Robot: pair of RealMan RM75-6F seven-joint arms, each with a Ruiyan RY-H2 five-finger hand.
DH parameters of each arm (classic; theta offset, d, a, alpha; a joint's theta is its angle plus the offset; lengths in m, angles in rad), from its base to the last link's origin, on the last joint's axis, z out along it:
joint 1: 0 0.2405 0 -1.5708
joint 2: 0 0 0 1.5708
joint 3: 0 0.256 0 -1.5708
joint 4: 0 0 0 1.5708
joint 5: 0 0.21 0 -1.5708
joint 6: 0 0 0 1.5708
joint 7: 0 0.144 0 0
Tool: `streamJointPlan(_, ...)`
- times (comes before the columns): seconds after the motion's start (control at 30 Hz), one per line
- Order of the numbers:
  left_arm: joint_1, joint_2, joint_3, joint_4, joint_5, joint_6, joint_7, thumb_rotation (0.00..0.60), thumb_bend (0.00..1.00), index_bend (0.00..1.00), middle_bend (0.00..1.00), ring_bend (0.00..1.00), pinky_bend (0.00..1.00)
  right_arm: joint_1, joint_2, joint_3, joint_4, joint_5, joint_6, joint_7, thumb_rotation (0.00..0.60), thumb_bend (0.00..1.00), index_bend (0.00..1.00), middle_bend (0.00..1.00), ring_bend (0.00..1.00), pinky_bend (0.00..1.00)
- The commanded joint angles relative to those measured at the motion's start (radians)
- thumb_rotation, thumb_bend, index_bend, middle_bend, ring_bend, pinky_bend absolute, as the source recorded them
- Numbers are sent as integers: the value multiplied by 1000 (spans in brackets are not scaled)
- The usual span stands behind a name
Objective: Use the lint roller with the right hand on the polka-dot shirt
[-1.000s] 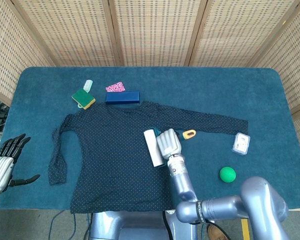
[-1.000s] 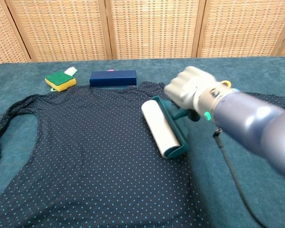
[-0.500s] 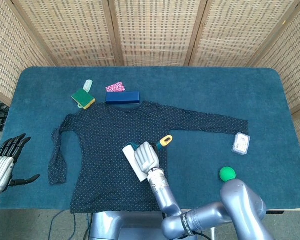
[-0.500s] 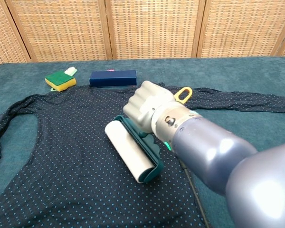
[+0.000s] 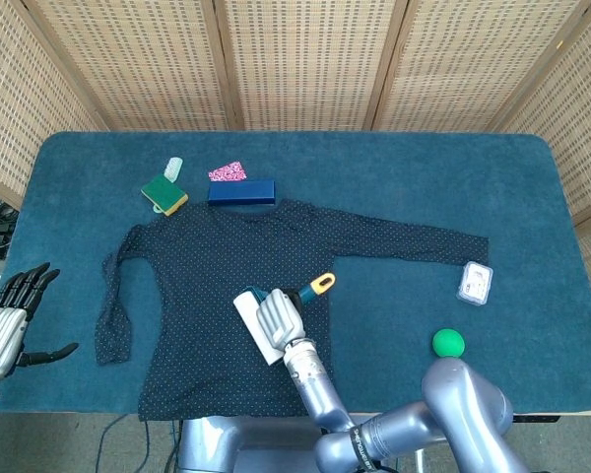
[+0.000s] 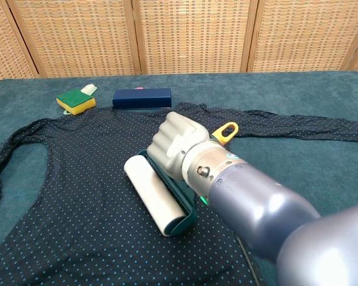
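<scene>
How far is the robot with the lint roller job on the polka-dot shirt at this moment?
Done: the right hand already grips the lint roller, and the roll lies on the polka-dot shirt. In hand: rolling over the middle of the shirt's body. Left: the pictures cannot show which parts are already cleaned; the long sleeve lies well away from the roller. The left hand is idle at the table edge.

A green-and-yellow sponge [image 5: 164, 193], a pink patterned packet [image 5: 227, 171] and a dark blue box [image 5: 241, 191] lie far left on the teal table [image 5: 424, 177]. A green ball [image 5: 448, 343] sits near right. A small clear case [image 5: 475, 282] lies just beyond it.
</scene>
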Motion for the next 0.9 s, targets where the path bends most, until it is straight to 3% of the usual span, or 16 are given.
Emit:
streamJointPlan(0.03, 0, 0, 1, 0, 0, -2, 1, 600, 0, 0, 0, 0, 0, -16, 25, -13, 16, -12, 6, 0, 600, 861, 696, 1000, 1000, 1000)
streamJointPlan(0.5, -1, 0, 1, -6, 1, 0, 5, 600, 0, 0, 0, 0, 0, -66, 106, -31, 89, -8, -15, -8, 600, 860, 700, 1000, 1000, 1000)
streamJointPlan(0.9, -3, -1, 0, -7, -3, -3, 6, 600, 0, 0, 0, 0, 0, -39, 27, -20, 63, -47, -18, -59, 600, 861, 715, 1000, 1000, 1000)
